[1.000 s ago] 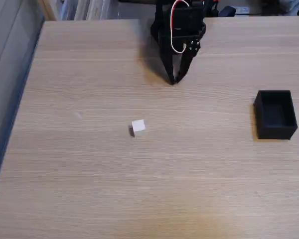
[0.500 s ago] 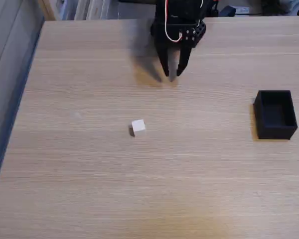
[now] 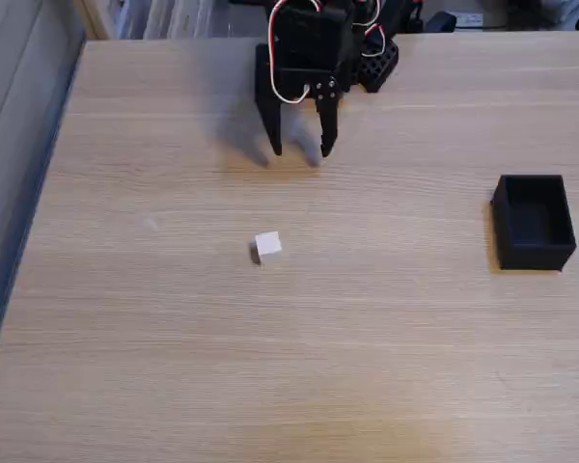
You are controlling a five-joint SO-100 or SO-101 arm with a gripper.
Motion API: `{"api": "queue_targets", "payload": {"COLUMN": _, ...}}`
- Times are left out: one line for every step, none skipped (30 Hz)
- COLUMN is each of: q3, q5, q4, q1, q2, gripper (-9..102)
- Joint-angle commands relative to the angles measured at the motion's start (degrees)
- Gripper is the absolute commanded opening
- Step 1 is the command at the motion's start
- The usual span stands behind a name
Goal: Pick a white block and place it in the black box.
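1. At the far edge of the table [image 3: 174, 367], in the fixed view, your claw [image 3: 301, 151] hangs with its two fingers apart and nothing between them; tips point down toward the near side.
2. The white block [image 3: 267, 245] lies nearer the camera than the claw and a little to the left of it, well apart. That is the relation to work from: reach toward the near edge, with a slight leftward shift.
3. The block is a cube, so no long axis to speak of. It sits a touch rotated against the table's grain; judge the finger line accordingly.
4. The finger gap looks wider than the block, so straddling it should be feasible, though margin is slim to judge from here.
5. The black box [image 3: 534, 253] stands at the right side, open top up, well apart from both block and claw, and close to the right edge.
6. Open room: bare wood all round the block and along the whole path from block to box. No obstacles seen.
7. Edges: the table's left edge runs well left of the block; no risk there.
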Motion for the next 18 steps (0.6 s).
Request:
{"api": "queue_targets", "payload": {"q3": -5.62, "q5": -0.88, "q4": -3.34, "q1": 1.05, "q2": -7.73, "gripper": 28}}
{"api": "queue_targets", "payload": {"q3": -7.03, "q5": -0.53, "q4": -4.22, "q1": 1.05, "q2": -10.28, "gripper": 28}}
{"api": "queue_targets", "payload": {"q3": -8.44, "q5": 0.18, "q4": -5.19, "q1": 1.05, "q2": -12.57, "gripper": 28}}
{"api": "queue_targets", "payload": {"q3": -9.76, "q5": 0.53, "q4": -6.06, "q1": 1.05, "q2": -14.77, "gripper": 28}}
{"api": "queue_targets", "payload": {"q3": -10.81, "q5": 0.79, "q4": -7.03, "q1": 1.05, "q2": -16.79, "gripper": 28}}
{"api": "queue_targets", "payload": {"q3": -11.78, "q5": 1.23, "q4": -8.17, "q1": 1.05, "q2": -18.63, "gripper": 28}}
{"api": "queue_targets", "payload": {"q3": -12.74, "q5": 1.41, "q4": -9.23, "q1": 1.14, "q2": -20.48, "gripper": 28}}
{"api": "queue_targets", "payload": {"q3": -13.71, "q5": 1.49, "q4": -10.02, "q1": 1.14, "q2": -22.15, "gripper": 28}}
{"api": "queue_targets", "payload": {"q3": -14.5, "q5": 1.49, "q4": -10.99, "q1": 1.23, "q2": -23.64, "gripper": 29}}
{"api": "queue_targets", "payload": {"q3": -15.29, "q5": 1.67, "q4": -11.87, "q1": 1.23, "q2": -24.96, "gripper": 29}}
{"api": "queue_targets", "payload": {"q3": -16.0, "q5": 1.85, "q4": -12.66, "q1": 1.23, "q2": -26.1, "gripper": 29}}
{"api": "queue_targets", "payload": {"q3": -16.61, "q5": 1.93, "q4": -13.54, "q1": 1.23, "q2": -27.25, "gripper": 29}}
{"api": "queue_targets", "payload": {"q3": -17.23, "q5": 1.93, "q4": -14.24, "q1": 1.23, "q2": -28.3, "gripper": 29}}
{"api": "queue_targets", "payload": {"q3": -17.84, "q5": 1.93, "q4": -14.94, "q1": 1.23, "q2": -29.36, "gripper": 29}}
{"api": "queue_targets", "payload": {"q3": -18.46, "q5": 1.93, "q4": -15.38, "q1": 1.23, "q2": -30.41, "gripper": 29}}
{"api": "queue_targets", "payload": {"q3": -19.16, "q5": 1.93, "q4": -15.82, "q1": 1.23, "q2": -31.29, "gripper": 29}}
{"api": "queue_targets", "payload": {"q3": -19.69, "q5": 1.93, "q4": -16.26, "q1": 1.23, "q2": -32.17, "gripper": 29}}
{"api": "queue_targets", "payload": {"q3": -20.3, "q5": 1.85, "q4": -16.52, "q1": 1.23, "q2": -32.96, "gripper": 29}}
